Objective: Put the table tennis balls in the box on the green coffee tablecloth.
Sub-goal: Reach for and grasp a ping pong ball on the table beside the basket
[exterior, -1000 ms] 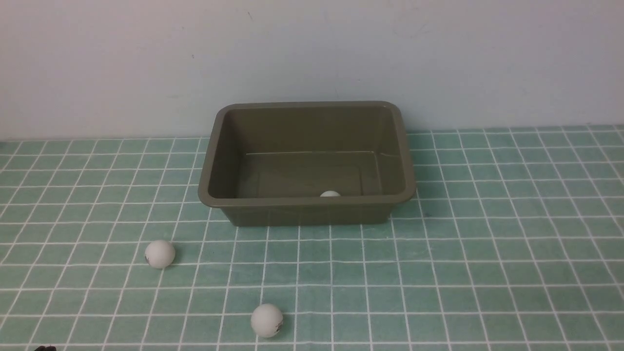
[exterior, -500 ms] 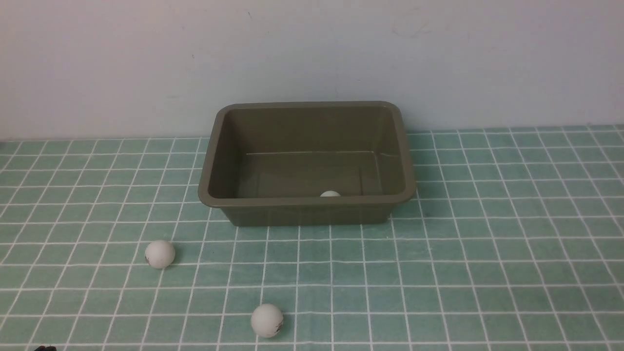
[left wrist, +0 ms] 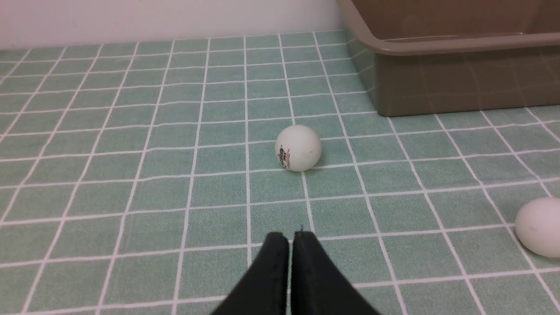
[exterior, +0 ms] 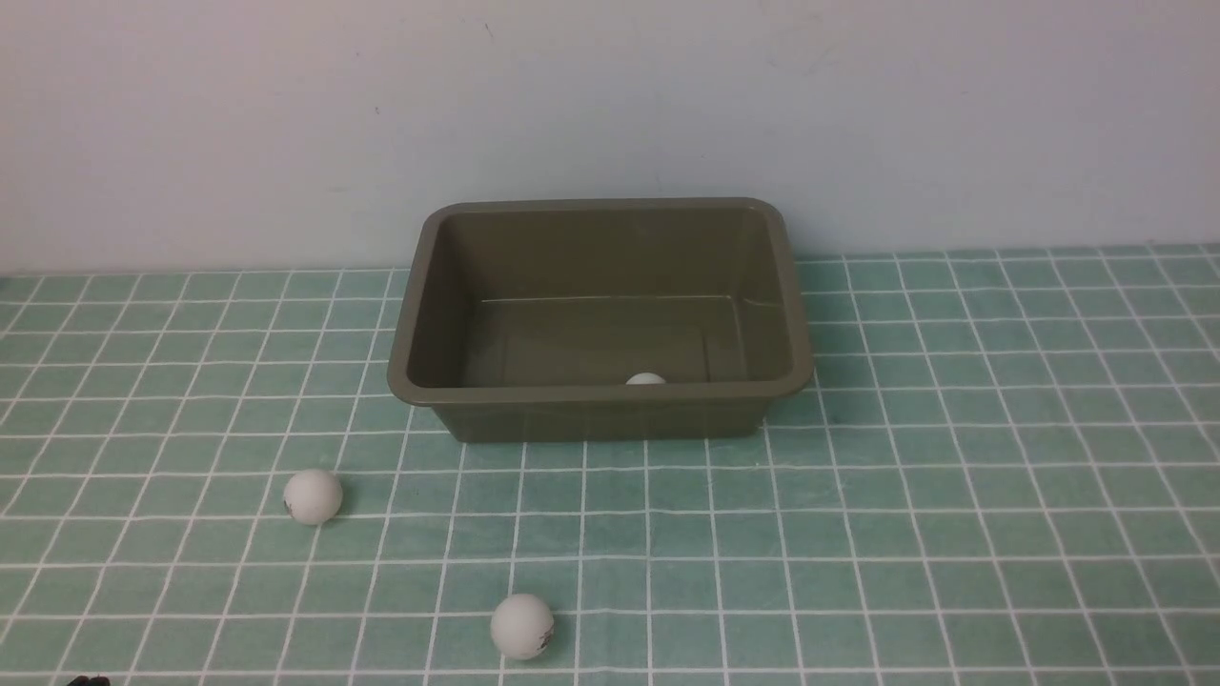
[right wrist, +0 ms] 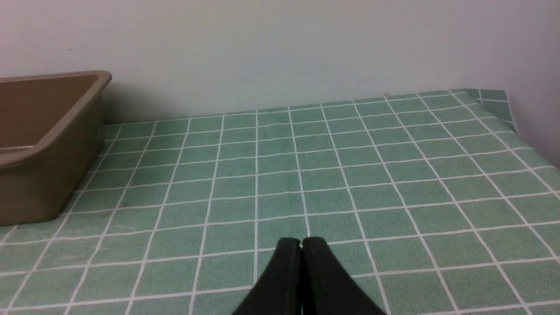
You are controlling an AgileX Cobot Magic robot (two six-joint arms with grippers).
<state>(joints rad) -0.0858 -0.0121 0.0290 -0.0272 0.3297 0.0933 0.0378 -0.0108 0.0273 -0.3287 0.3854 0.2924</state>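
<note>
Only your right hand moves: your left hand (left wrist: 291, 236) and right hand (right wrist: 301, 241) are pinched together, empty between picks, two balls (exterior: 312, 495) outside box (exterior: 600, 393).

You count three table tennis balls (exterior: 313, 496) (exterior: 521, 626) (exterior: 645, 379), one box (exterior: 600, 395) and one green coffee tablecloth (exterior: 953, 524). Of the balls, you see two on the tablecloth and one in the box.

Only the top of one ball (exterior: 645, 379) shows above the near wall of the box (exterior: 610, 419); the rest is hidden. In the left wrist view the nearest ball (left wrist: 539, 226) and the box are cut off by the picture's edges. In the front view the nearest ball's print is too small to read.
</note>
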